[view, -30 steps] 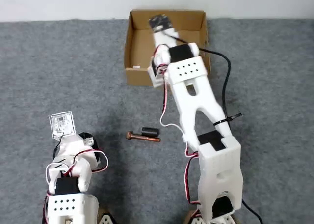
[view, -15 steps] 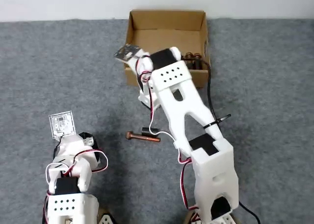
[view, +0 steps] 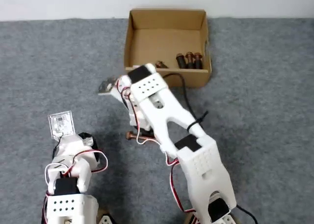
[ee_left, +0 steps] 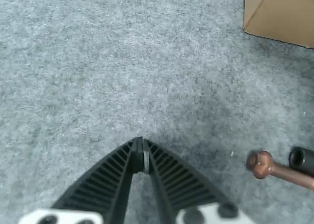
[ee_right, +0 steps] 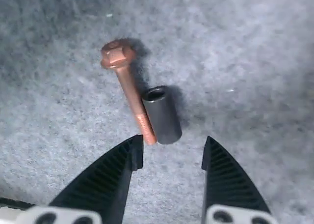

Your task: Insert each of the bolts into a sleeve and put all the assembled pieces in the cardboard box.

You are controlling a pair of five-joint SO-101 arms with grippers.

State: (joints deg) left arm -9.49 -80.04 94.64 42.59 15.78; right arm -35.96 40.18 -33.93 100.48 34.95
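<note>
— Hovering released, the right pincer (ee_right: 170, 144) sits above the bolt (ee_right: 128, 89) and sleeve (ee_right: 162, 114), which lie touching on the worktop (ee_left: 98, 62) at the box's (view: 128, 42) 6 o'clock.
— Drop squarely and straddle only the sleeve, so the bolt isn't nudged. The left pincer (ee_left: 142, 157) is clenched, idle.
— A second ago that right arm was over the box; it has swung back
</note>
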